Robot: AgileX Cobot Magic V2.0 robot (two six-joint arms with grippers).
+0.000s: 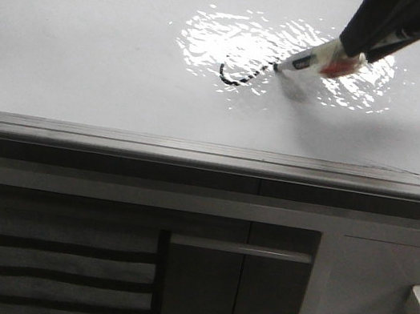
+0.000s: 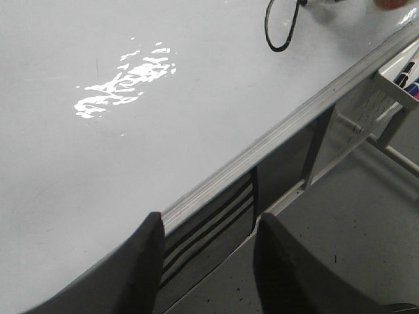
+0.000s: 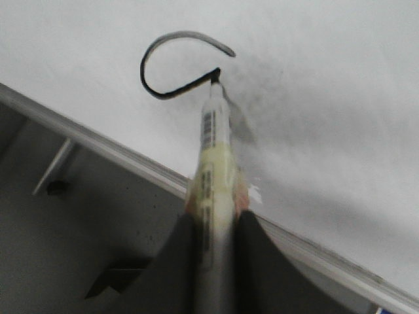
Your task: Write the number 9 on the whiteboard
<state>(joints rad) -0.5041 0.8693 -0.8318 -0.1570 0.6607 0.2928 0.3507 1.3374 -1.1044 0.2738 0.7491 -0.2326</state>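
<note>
Front view: I see right gripper [image 1: 350, 56] clamping white barrel marker [image 1: 312, 60], tip touching glossy white whiteboard [image 1: 92, 39] inside glare patch, ending black curved stroke of number 9 [image 1: 236, 76].
Left wrist view: left gripper [image 2: 209, 261] jaws apart, empty, beyond grey metal edge strip [image 2: 262, 147].
Right wrist view: open loop drawn, unclosed.

One whiteboard [image 1: 92, 39]; one held marker [image 1: 312, 60]; one drawn curl [image 1: 236, 76]; two grippers, right [image 3: 213, 226], left [image 2: 209, 261].

Dark cabinet fronts [image 1: 195, 285], grey floor [image 2: 340, 222].

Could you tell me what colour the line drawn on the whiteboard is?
Black line on the white whiteboard, clearest in the right wrist view.
</note>
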